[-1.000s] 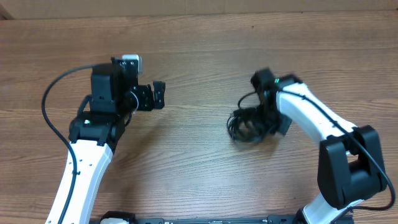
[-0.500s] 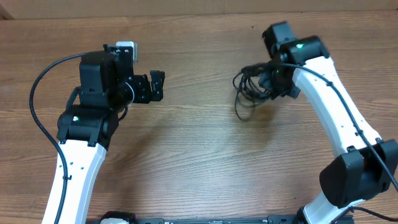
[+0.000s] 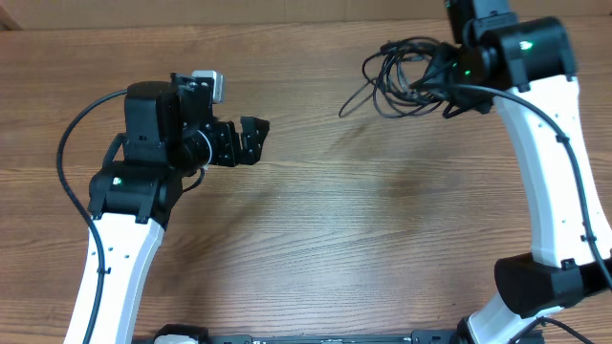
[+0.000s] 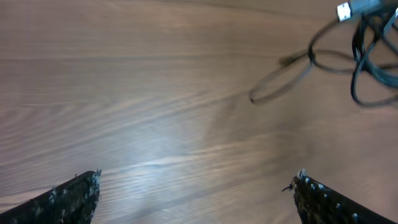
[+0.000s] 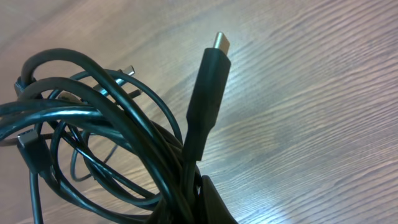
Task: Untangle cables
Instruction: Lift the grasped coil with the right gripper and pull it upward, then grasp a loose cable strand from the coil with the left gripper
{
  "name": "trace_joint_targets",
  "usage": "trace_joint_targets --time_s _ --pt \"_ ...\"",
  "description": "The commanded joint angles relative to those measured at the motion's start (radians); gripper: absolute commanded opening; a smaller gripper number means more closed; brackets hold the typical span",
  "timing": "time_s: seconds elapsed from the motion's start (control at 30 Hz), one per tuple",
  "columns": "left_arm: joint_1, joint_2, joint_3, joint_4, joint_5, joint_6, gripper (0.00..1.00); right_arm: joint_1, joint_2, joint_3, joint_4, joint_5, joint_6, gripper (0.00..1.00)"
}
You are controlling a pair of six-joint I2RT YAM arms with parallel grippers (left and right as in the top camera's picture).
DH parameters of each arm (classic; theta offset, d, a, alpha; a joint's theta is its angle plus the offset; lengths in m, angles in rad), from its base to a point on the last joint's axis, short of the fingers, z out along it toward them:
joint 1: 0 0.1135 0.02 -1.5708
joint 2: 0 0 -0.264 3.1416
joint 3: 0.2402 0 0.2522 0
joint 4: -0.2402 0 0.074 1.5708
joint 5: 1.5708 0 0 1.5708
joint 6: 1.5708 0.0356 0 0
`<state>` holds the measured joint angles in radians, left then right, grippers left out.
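Left gripper [image 3: 251, 141]: jaws wide apart, holding nothing, over the wooden table [image 3: 316, 248].
Right gripper [image 3: 432, 84]: clamped on the cables [image 3: 394, 69], a tangled black bundle.

I saw the table [image 3: 316, 239] as smooth wood-grain with a soft sheen. The cables [image 5: 93, 124] looked glossy black plastic, one plug [image 5: 221, 42] tipped in bright metal. The left gripper [image 4: 196, 186] had matt, speckled, rough black fingers [image 4: 65, 200].

both arms: white link shells [image 3: 122, 256], black joint housings [image 3: 150, 113], green leds [image 3: 466, 69]; thick black wire [image 3: 61, 161] looped behind jaws; speckled black fingers [image 4: 65, 199].
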<state>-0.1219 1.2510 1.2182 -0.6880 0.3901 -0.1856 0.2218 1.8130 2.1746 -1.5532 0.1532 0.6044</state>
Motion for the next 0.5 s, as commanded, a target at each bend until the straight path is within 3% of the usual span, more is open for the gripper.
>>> trace_joint_targets --time_s 0.0,0.17,0.33,0.47 --pt "0.003 0.068 -0.006 0.012 0.194 0.025 1.0 -0.029 -0.029 0.077 -0.005 -0.047 -0.04 0.04" --pt "-0.011 0.227 -0.006 0.124 0.345 0.129 1.0 -0.052 -0.051 0.085 -0.013 -0.183 -0.14 0.04" --pt "-0.012 0.382 -0.006 0.401 0.531 0.165 1.0 -0.052 -0.053 0.085 -0.057 -0.291 -0.275 0.04" --pt "-0.012 0.435 -0.006 0.603 0.576 0.164 0.99 -0.052 -0.053 0.085 -0.101 -0.347 -0.299 0.04"
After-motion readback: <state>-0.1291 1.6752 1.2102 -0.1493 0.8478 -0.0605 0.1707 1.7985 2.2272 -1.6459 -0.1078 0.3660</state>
